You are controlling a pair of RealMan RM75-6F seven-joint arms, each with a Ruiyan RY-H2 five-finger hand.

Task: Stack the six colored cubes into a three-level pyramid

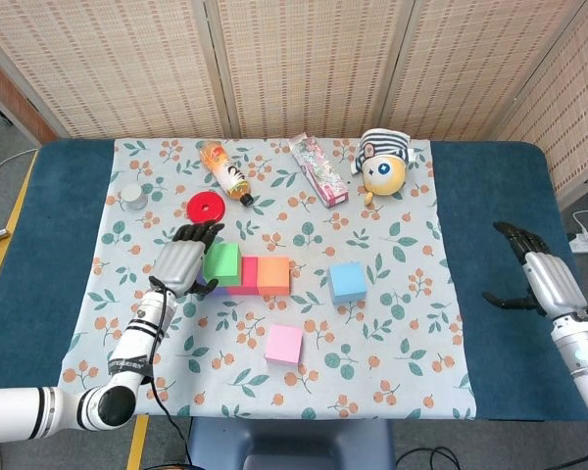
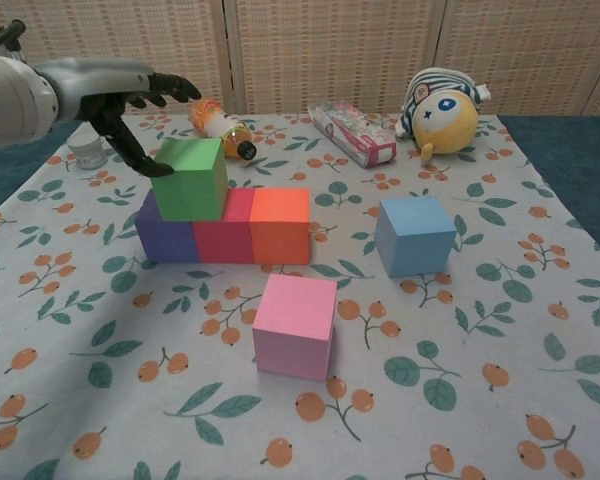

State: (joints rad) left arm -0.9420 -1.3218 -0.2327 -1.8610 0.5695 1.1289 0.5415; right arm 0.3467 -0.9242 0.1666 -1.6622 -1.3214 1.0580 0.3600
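Observation:
A purple cube, a red cube and an orange cube stand in a row touching each other. A green cube sits on top, over the purple and red ones. My left hand hovers just left of and behind the green cube with fingers spread, one fingertip at its upper left edge, holding nothing. A blue cube stands alone to the right and a pink cube in front. My right hand is open over the blue cloth far right.
At the back of the floral cloth lie a bottle, a red disc, a snack pack, a plush toy and a small jar. Blue tablecloth borders the floral cloth on both sides.

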